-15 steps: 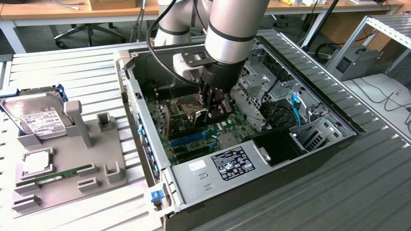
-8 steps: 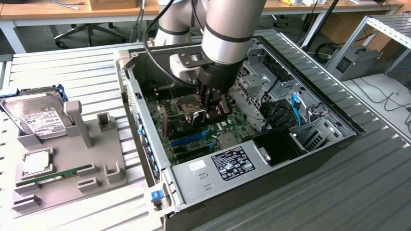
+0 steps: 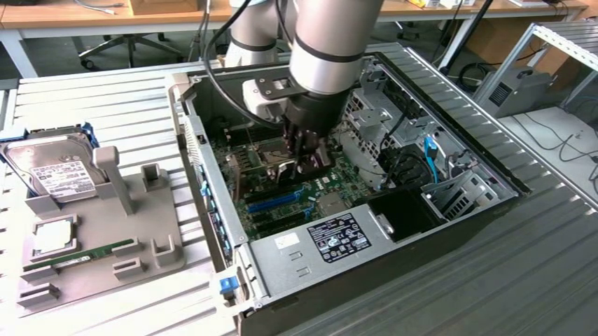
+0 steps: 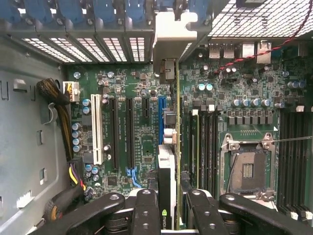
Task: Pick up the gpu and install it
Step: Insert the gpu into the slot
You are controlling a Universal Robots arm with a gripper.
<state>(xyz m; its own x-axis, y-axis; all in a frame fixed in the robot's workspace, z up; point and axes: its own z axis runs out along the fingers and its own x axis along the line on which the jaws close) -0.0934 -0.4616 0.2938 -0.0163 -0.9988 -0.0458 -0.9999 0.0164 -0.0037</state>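
1 black two-finger gripper (image 4: 172,195) clamped on 1 thin dark pale-bracketed gpu (image 4: 166,161)
You see it edge-on; its connector edge is hidden

NVIDIA logo (image 4: 163,224), on the gpu (image 4: 166,191)

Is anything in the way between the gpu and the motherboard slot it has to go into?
Nothing visible. The gripper is shut on the gpu, holding it edge-on right beside the blue slot on the motherboard. The slot's exposed stretch is bare. What lies directly under the card is hidden.
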